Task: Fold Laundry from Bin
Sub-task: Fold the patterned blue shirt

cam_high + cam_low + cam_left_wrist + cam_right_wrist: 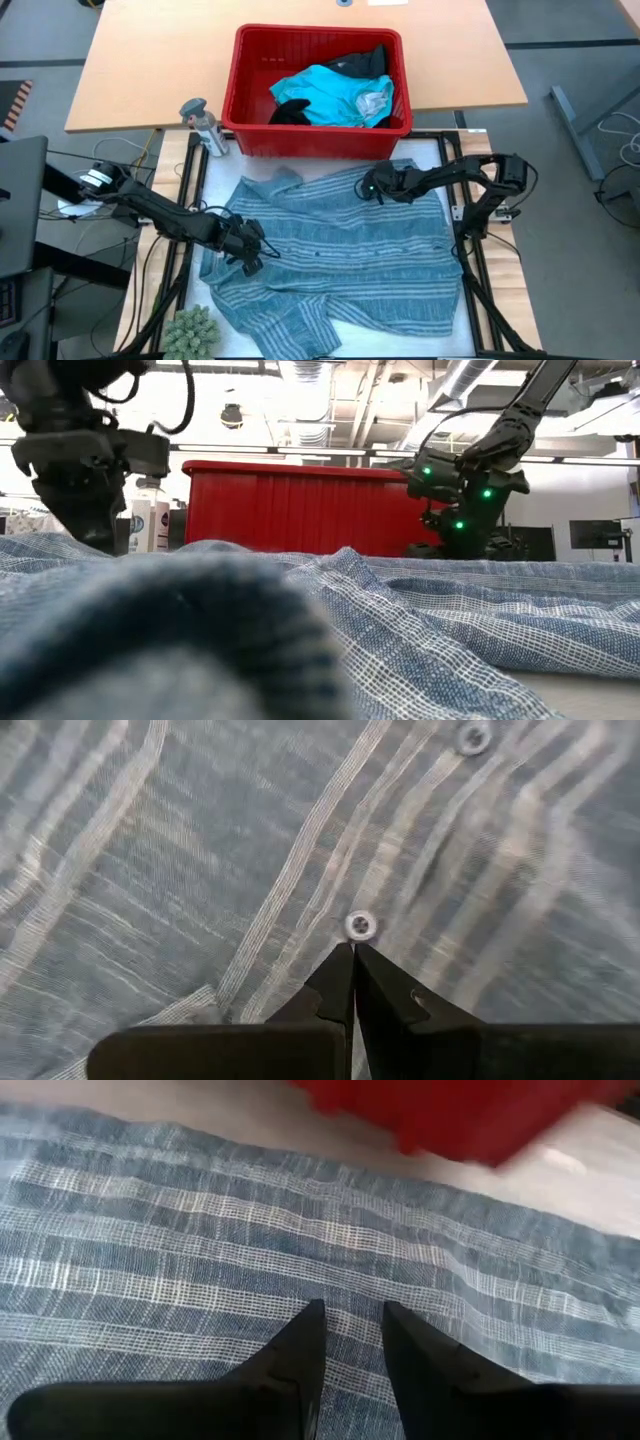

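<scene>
The blue-grey striped shirt (335,250) lies spread flat on the table in front of the bin. The red bin (250,80) stands at the far side and holds a turquoise garment (330,92) and black ones (365,60). My left gripper (252,247) is shut, low over the shirt's left part, with its tips beside a white button (360,926). My right gripper (372,187) stands over the shirt's far part near the bin. Its fingers (305,1330) are a little apart, with only flat cloth below them. My left gripper has its shut fingertips (340,970) down at the shirt's button strip (330,935), right beside a button, slanting down from the table's left. The cloth there lies flat with no fold drawn up. Whether the tips touch it, I cannot tell.
A small grey bottle (203,122) stands left of the bin. A green fuzzy plant-like thing (192,330) sits at the near left corner. One of the shirt's sleeves lies folded toward the near edge. A wooden desk (150,60) runs behind the bin.
</scene>
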Motion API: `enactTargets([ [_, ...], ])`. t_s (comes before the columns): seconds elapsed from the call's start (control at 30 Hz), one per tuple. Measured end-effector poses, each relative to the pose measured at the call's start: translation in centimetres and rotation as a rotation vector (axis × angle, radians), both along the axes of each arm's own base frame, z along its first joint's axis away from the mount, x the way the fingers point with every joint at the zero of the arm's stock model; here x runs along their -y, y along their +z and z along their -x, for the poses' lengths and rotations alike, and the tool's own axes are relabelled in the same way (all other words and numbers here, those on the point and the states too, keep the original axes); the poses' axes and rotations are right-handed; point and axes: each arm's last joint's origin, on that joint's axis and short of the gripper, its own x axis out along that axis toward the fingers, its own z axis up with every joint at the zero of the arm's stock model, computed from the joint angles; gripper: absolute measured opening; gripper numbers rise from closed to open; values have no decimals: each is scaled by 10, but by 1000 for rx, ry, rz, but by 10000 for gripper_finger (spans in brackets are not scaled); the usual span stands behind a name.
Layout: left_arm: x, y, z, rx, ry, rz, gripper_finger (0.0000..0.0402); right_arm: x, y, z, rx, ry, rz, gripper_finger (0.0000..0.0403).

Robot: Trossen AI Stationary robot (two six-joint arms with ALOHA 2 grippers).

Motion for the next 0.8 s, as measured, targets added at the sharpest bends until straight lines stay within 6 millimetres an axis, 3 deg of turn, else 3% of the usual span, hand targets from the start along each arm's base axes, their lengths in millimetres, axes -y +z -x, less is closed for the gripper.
enactTargets([
  [0.27,-6,-30,18,-28,63,46,0,5,9,19,-67,-86,-24,127],
  [0.53,-4,-23,15,-30,32,47,0,-9,42,16,-11,18,18,127],
  [0.67,-5,-24,20,-81,60,53,0,-23,62,24,-12,70,21,127],
  [0.8,-5,-15,17,-11,58,54,0,-28,69,37,-89,74,50,128],
])
